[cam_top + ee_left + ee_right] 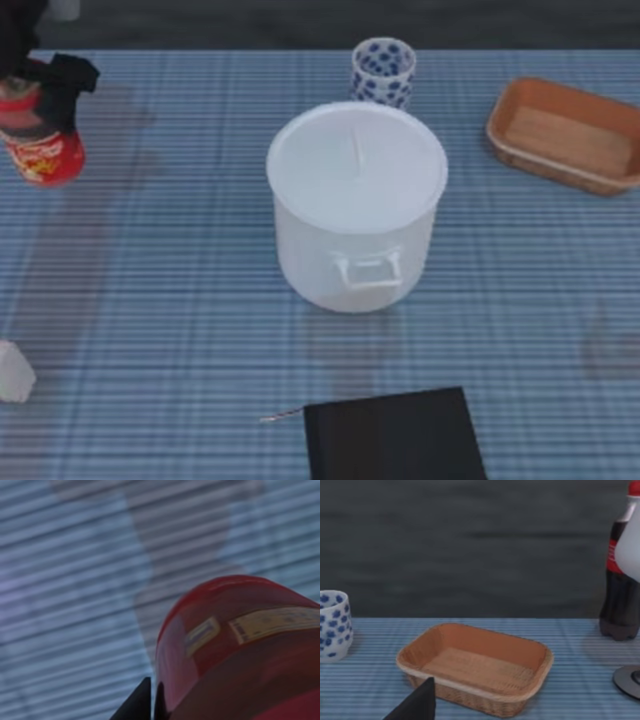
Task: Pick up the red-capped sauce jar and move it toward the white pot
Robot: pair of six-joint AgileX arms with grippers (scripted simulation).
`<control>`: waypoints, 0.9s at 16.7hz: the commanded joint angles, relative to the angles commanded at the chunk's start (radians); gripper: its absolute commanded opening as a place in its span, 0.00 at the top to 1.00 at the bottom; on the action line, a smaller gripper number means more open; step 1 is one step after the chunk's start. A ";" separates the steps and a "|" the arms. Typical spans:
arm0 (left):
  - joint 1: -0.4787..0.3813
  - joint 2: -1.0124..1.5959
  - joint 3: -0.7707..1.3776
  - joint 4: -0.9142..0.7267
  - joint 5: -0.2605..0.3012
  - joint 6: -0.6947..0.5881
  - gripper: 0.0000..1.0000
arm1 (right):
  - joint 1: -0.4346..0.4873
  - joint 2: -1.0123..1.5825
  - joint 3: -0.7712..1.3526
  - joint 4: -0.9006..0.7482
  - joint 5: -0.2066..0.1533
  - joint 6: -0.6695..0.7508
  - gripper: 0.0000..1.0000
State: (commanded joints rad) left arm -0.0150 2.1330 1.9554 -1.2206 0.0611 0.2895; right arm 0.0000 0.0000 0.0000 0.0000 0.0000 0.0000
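The red-capped sauce jar (42, 150) hangs over the table's far left corner, and my left gripper (32, 95) is shut on its cap end. In the left wrist view the jar's red label (240, 650) fills the lower right beside one dark finger (140, 705), with the striped cloth and a shadow well below. The white pot (355, 200) stands mid-table with its lid on and its handle toward the front edge, far to the right of the jar. My right gripper (462, 714) is outside the top view; one finger (420, 705) shows, with nothing between the jaws.
A white cup with blue dots (382, 70) stands just behind the pot. A brown basket (565, 135) sits at the far right. A black book (395, 435) lies at the front edge. A small white object (12, 372) is at the left edge. A cola bottle (619, 595) stands beyond the basket.
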 joint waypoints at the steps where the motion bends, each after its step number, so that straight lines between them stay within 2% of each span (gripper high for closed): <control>1: -0.012 -0.003 -0.015 0.009 -0.005 -0.022 1.00 | 0.000 0.000 0.000 0.000 0.000 0.000 0.00; 4: -0.071 -0.024 -0.088 0.058 -0.029 -0.136 1.00 | 0.000 0.000 0.000 0.000 0.000 0.000 0.00; 11: -0.250 -0.099 -0.304 0.220 -0.099 -0.504 1.00 | 0.000 0.000 0.000 0.000 0.000 0.000 0.00; 15: -0.294 -0.114 -0.362 0.256 -0.116 -0.583 1.00 | 0.000 0.000 0.000 0.000 0.000 0.000 0.00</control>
State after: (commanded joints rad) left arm -0.3092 2.0190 1.5937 -0.9647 -0.0549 -0.2933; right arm 0.0000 0.0000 0.0000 0.0000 0.0000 0.0000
